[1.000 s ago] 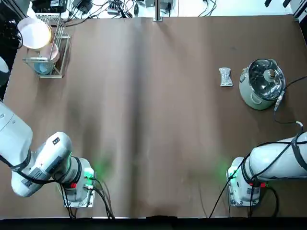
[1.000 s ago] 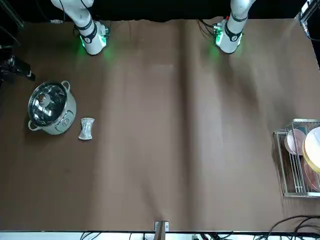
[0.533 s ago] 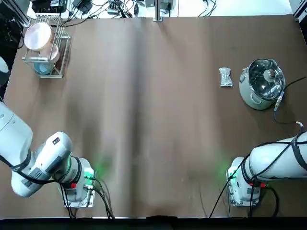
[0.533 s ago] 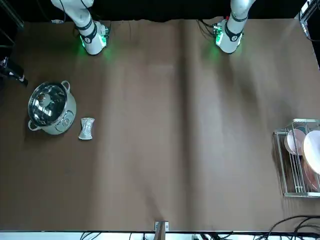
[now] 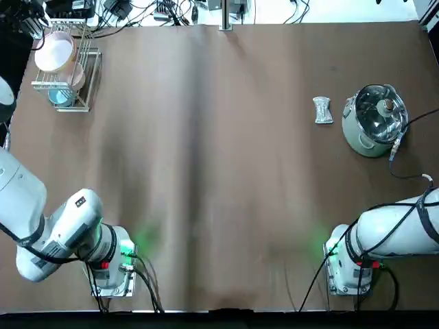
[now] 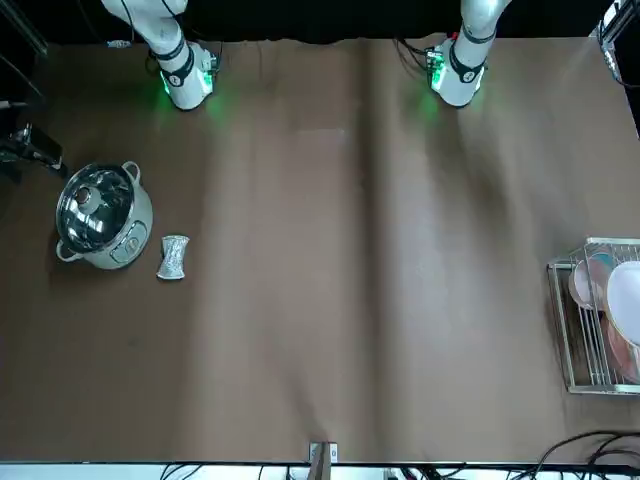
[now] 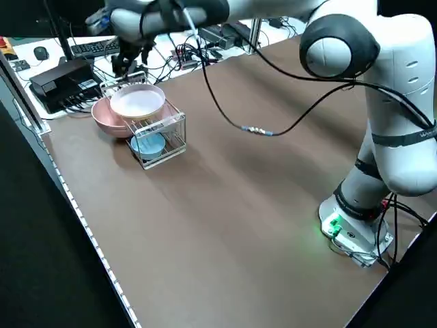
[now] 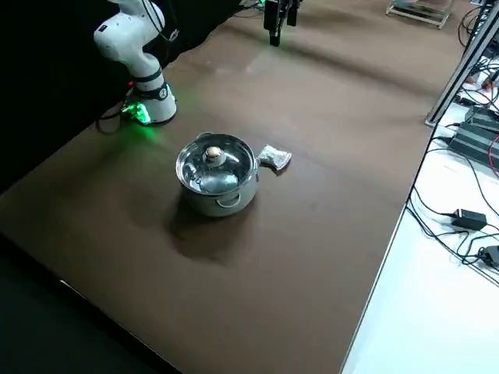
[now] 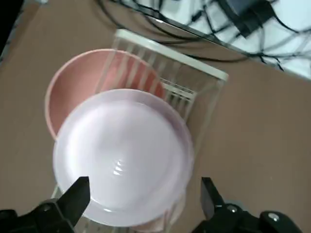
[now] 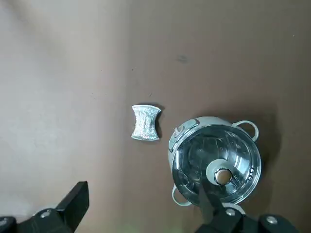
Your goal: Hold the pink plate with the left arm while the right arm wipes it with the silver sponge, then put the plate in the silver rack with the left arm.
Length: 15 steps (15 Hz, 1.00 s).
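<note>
A: Where is the pink plate (image 9: pixel 121 155) found, and how would it be expected to handle?

B: It is seen lying on top of the silver rack (image 9: pixel 194 92) at the far left corner of the surface (image 5: pixel 219 171), overlapping a deeper pink bowl (image 9: pixel 73 87). It is judged stiff, glossy and likely slippery, light but breakable. A pinch on the rim would be the sensible hold, since the middle offers nothing to grip.

A: And the left end effector (image 9: pixel 141 204)?

B: It is held just above the plate with its fingers spread wide and nothing between them. The plate appears released onto the rack.

A: What about the silver sponge (image 10: pixel 146 123)?

B: It is left flat on the surface just beside a steel pot (image 10: pixel 215 162), apart from it. It is judged very light, crinkled and springy, easily squashed; the pinched waist would be the natural place for a grip. The right end effector (image 10: pixel 141 206) is held high over it, opened and empty.

A: How many of each are counted?

B: One pink plate, one sponge, one rack and one lidded pot are counted. In the rack, one pink bowl and one small blue item (image 7: pixel 147 145) are also made out. Two arms are present.
</note>
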Available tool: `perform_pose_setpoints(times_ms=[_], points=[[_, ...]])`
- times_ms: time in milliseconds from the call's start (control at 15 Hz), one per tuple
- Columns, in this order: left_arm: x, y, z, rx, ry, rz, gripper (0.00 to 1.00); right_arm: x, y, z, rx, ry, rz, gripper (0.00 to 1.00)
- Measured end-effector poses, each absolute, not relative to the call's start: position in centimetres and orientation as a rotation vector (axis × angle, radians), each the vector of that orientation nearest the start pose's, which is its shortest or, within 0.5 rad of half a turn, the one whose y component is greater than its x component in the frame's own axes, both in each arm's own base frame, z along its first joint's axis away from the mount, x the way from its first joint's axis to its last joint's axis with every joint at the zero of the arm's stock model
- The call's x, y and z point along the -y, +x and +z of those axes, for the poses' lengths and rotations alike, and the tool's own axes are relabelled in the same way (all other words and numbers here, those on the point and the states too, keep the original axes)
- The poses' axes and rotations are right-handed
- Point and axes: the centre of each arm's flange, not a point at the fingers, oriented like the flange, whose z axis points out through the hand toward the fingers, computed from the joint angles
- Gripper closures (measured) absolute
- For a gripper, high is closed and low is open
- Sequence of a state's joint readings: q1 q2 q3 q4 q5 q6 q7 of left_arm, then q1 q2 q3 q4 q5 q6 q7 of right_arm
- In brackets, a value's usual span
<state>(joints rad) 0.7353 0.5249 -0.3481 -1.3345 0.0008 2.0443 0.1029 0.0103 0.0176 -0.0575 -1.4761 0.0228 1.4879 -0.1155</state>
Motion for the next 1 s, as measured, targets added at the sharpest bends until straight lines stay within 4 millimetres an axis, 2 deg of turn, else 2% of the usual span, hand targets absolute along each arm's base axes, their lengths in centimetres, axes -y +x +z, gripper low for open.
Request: perform_pose_setpoints(times_ms=[200,400,467,600,800,867,1000], points=[[-27.2,66.2,48.2,0.379,-3.190,-0.360,0.00,2.4,55.2,65.2,0.107,-3.118,0.004,0.00],[-23.0,67.0,49.4,0.259,-3.224,-0.338,0.00,2.3,55.2,65.1,0.109,-3.119,0.002,0.00],[-19.8,67.7,50.2,0.145,-3.205,-0.324,0.00,2.3,55.3,65.0,0.111,-3.119,-0.005,0.00],[-15.2,68.5,50.7,-0.011,-3.144,-0.288,0.00,2.3,55.4,64.8,0.111,-3.119,-0.005,0.00],[-5.6,69.4,51.0,-0.198,-3.048,-0.210,0.00,2.3,55.5,64.7,0.111,-3.119,-0.006,0.00],[-3.0,69.3,51.0,-0.242,-3.032,-0.183,0.00,2.2,55.5,64.7,0.112,-3.119,-0.006,0.00],[0.5,68.7,51.8,-0.299,-3.016,-0.149,0.00,2.2,55.5,64.7,0.112,-3.119,-0.006,0.00]])
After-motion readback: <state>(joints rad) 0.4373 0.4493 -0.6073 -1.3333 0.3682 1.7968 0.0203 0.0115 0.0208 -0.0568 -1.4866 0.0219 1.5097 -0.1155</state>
